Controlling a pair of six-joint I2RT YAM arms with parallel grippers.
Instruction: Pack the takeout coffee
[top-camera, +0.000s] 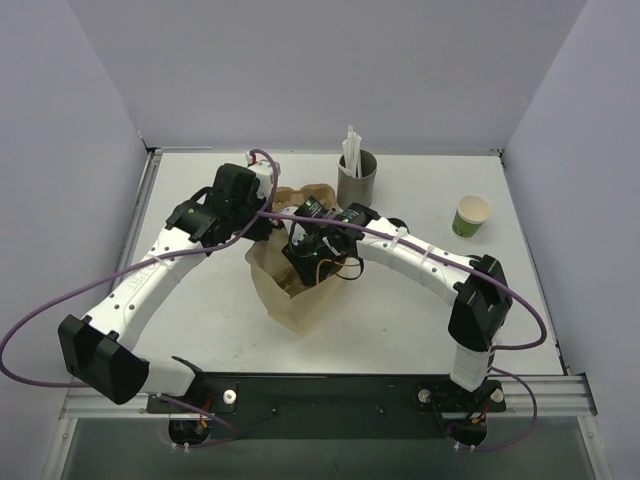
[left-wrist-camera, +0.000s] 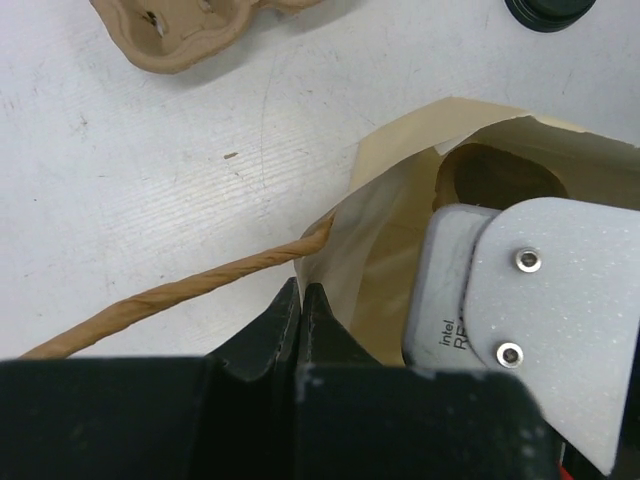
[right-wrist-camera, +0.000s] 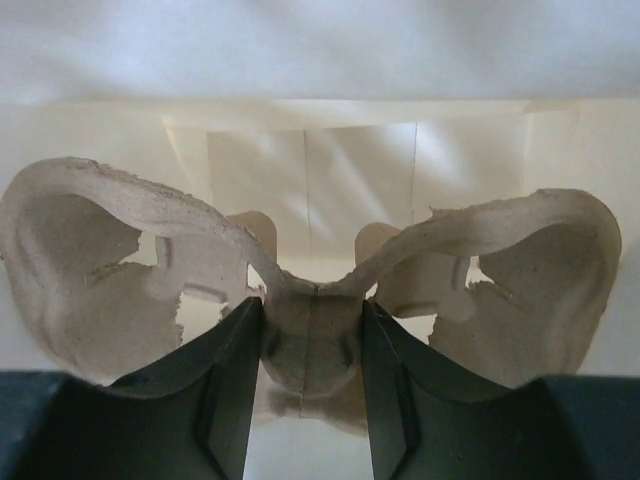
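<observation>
Currently the green cup (top-camera: 471, 215) stands upright on the table (top-camera: 400, 330) at far right, well apart from the paper bag (top-camera: 297, 300). Long axis vertical, pale rim up, uncovered. Black lid (left-wrist-camera: 545, 10) lies separately on the table beyond the bag. Bag stands open at centre. Inside it is a pulp cup carrier (right-wrist-camera: 100, 260), with the right gripper (right-wrist-camera: 312, 340) clamped on its middle ridge. Left gripper (left-wrist-camera: 302, 295) is pinched closed on the bag's rim beside the twine handle (left-wrist-camera: 180, 290). Second carrier (left-wrist-camera: 180, 35) lies on the table behind the bag. Grey cup (top-camera: 357, 178) holds white straws (top-camera: 351, 148).
</observation>
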